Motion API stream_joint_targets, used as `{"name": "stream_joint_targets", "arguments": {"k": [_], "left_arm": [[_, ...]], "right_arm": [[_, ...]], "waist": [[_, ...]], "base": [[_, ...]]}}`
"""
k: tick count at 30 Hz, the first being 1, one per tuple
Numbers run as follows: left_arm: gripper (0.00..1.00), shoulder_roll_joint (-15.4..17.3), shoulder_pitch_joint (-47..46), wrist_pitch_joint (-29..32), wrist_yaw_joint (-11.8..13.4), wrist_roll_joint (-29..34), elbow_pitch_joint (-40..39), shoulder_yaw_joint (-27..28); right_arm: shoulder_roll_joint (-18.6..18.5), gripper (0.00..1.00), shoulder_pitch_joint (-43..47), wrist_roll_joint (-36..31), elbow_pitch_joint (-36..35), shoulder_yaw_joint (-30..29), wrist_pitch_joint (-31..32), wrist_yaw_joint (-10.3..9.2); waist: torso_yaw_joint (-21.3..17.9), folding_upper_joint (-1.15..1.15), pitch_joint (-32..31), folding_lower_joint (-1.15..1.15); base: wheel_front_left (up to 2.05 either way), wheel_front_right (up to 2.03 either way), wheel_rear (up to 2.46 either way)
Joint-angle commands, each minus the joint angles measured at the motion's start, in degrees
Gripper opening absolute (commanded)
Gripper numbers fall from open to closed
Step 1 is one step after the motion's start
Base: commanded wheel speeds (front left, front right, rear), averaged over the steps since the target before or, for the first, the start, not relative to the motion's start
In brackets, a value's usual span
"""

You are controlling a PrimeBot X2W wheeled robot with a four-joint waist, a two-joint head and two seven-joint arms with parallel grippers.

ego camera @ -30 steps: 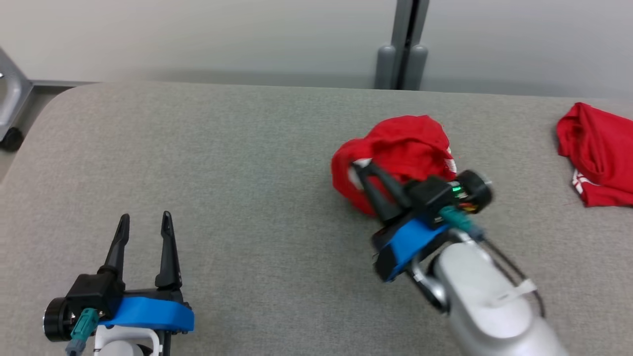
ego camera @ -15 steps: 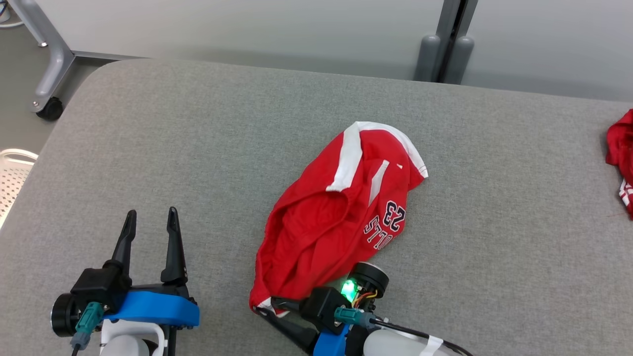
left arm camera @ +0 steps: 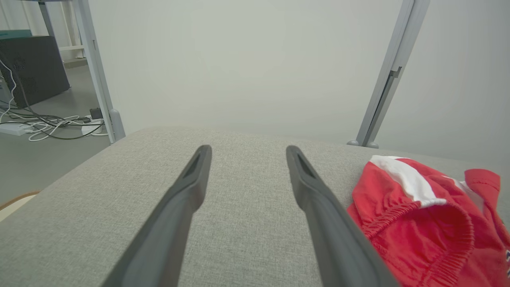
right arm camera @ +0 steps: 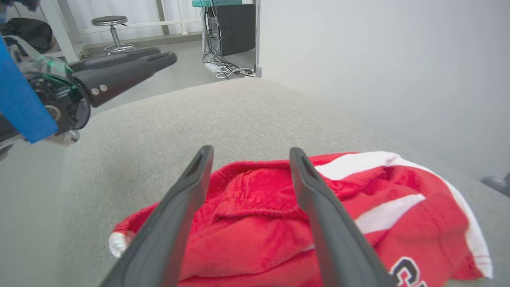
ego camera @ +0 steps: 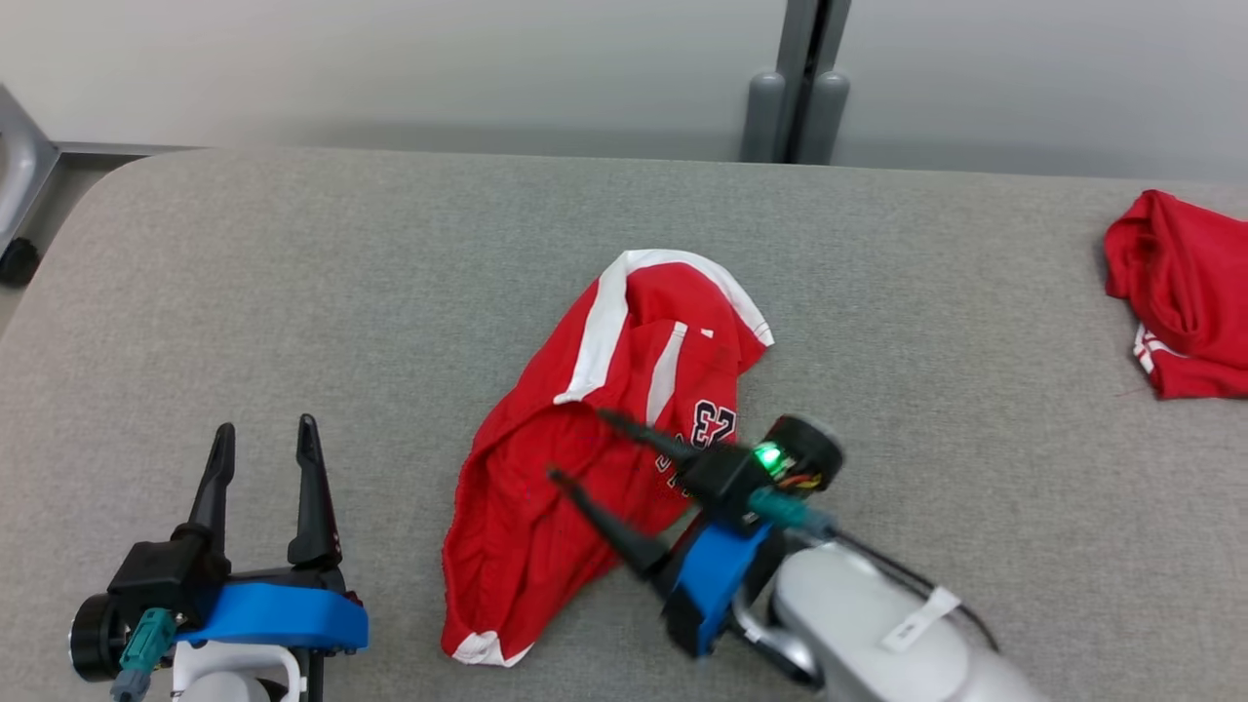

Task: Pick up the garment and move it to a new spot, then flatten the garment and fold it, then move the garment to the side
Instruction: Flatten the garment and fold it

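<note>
The garment (ego camera: 546, 487) is a pair of red shorts with white stripes and a dark "23", lying crumpled in the middle of the grey padded table (ego camera: 292, 273). My right gripper (ego camera: 579, 447) hovers open just over the garment's middle, fingers pointing left and away, with nothing between them. In the right wrist view the right gripper (right arm camera: 251, 149) straddles the garment (right arm camera: 398, 207) at its elastic waistband. My left gripper (ego camera: 265, 426) stands open at the lower left, apart from the cloth. In the left wrist view the left gripper (left arm camera: 248, 149) is empty, with the garment (left arm camera: 418, 223) to its right.
A second red garment (ego camera: 1180, 292) lies bunched at the table's far right. A grey post (ego camera: 799, 88) stands behind the table and a wheeled frame (ego camera: 15, 195) to its left. The left gripper (right arm camera: 131, 67) appears upper left in the right wrist view.
My right gripper has opened and let the garment go, then moved over its middle. The garment now lies stretched out on the table. The head camera has shifted; my left gripper has stayed open.
</note>
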Motion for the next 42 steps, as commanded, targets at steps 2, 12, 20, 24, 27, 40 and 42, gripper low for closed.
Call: {"name": "stream_joint_targets", "arguments": {"k": [2,12,20,24,27,40,42], "left_arm": [[1.0,0.2,0.2,-0.2,-0.2,0.4,-0.4,0.2],[1.0,0.0,-0.1,-0.2,-0.4,0.8,-0.8,-0.5],[1.0,-0.3,-1.2,-0.2,-0.5,0.2,-0.6,-1.2],[1.0,-0.4,-2.0,-0.2,-0.5,-0.3,-0.3,-2.3],[1.0,-0.4,-2.6,-0.2,-0.4,-0.8,-0.1,-2.7],[1.0,-0.5,-3.4,-0.2,0.7,-2.4,0.3,-4.2],[1.0,-0.5,-3.0,-0.2,0.8,-2.4,0.4,-4.0]], "right_arm": [[-1.8,1.0,1.6,-2.5,-1.4,-4.9,-0.3,0.01],[-3.8,1.0,-2.5,-7.4,1.2,-16.2,2.3,0.01],[-3.2,1.0,-8.6,-7.4,7.8,-15.6,7.3,0.01],[-3.3,1.0,-11.4,-6.3,12.9,-14.4,9.2,0.01],[-3.4,1.0,-12.7,-5.5,17.1,-13.7,10.4,0.01],[-1.6,0.0,-14.7,0.4,25.4,-9.5,6.9,0.01],[-2.0,0.0,-14.6,1.0,25.4,-9.1,4.2,0.01]], "waist": [[-0.9,0.0,-0.3,0.0],[-0.1,0.0,0.4,0.0],[2.4,0.0,2.2,0.0],[4.3,0.0,3.7,0.0],[5.5,0.0,4.6,0.0],[6.7,0.0,5.6,0.0],[6.3,0.0,5.1,0.0]], "base": [[0.0,0.0,0.0],[0.0,0.0,0.0],[0.0,0.0,0.0],[0.0,0.0,0.0],[0.0,0.0,0.0],[0.0,0.0,0.0],[0.0,0.0,0.0]]}}
